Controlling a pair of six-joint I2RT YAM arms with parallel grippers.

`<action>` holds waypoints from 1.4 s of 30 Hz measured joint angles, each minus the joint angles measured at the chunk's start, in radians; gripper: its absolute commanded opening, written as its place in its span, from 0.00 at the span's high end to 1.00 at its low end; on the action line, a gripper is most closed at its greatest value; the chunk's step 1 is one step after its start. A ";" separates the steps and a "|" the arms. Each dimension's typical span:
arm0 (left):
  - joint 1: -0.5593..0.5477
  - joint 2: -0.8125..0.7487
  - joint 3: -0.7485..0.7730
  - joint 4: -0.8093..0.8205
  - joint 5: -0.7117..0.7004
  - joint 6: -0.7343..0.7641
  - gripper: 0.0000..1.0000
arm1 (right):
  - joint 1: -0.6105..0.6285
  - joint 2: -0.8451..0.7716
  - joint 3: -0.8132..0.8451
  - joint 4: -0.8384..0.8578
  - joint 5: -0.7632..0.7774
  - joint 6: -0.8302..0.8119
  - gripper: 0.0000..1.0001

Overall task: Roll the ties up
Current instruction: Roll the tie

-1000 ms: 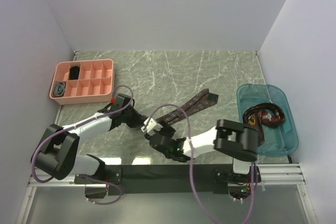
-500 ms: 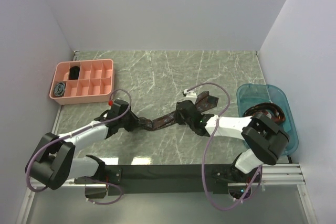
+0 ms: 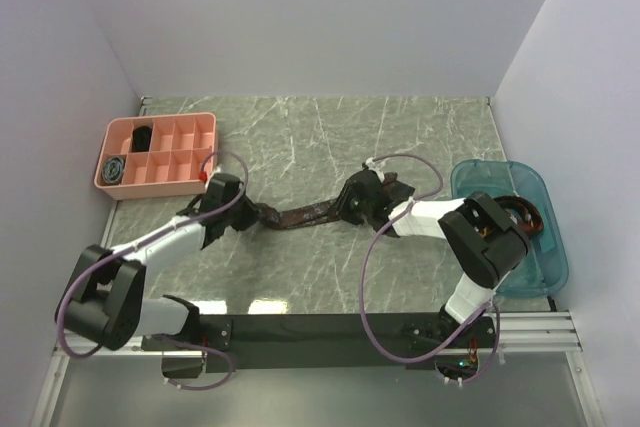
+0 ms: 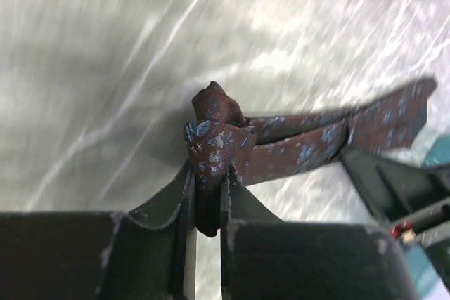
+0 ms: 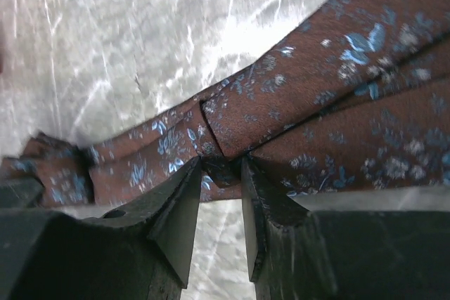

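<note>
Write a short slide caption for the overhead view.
The left gripper pinches and the right gripper closes on a brown patterned tie, stretched between them across the table.

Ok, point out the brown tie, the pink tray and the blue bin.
brown tie [image 3: 305, 215], top view, middle of the strip.
pink tray [image 3: 165, 190], top view, its near wall.
blue bin [image 3: 495, 184], top view, bare floor at its far end.

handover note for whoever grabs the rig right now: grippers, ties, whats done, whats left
Left gripper: shut on a bunched end of the brown tie.
Right gripper: closing on a fold of the same tie, farther along.
The tie lies on the table between them, not rolled.
Done: black coil and grey-blue coil sit in the pink organiser.
Left: roll this tie; more ties lie in the blue bin.
</note>
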 measured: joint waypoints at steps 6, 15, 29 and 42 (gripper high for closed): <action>0.009 0.066 0.124 -0.043 -0.056 0.099 0.99 | -0.006 -0.016 0.016 -0.017 -0.045 -0.026 0.66; 0.009 0.063 0.195 -0.219 -0.125 0.219 0.99 | 0.038 -0.009 0.159 0.004 -0.154 -0.050 0.81; -0.053 0.106 0.268 -0.374 -0.256 0.263 0.99 | 0.106 0.235 0.206 0.122 -0.275 0.043 0.86; -0.265 0.277 0.426 -0.505 -0.472 0.266 0.99 | 0.104 0.238 0.130 0.235 -0.297 0.086 0.86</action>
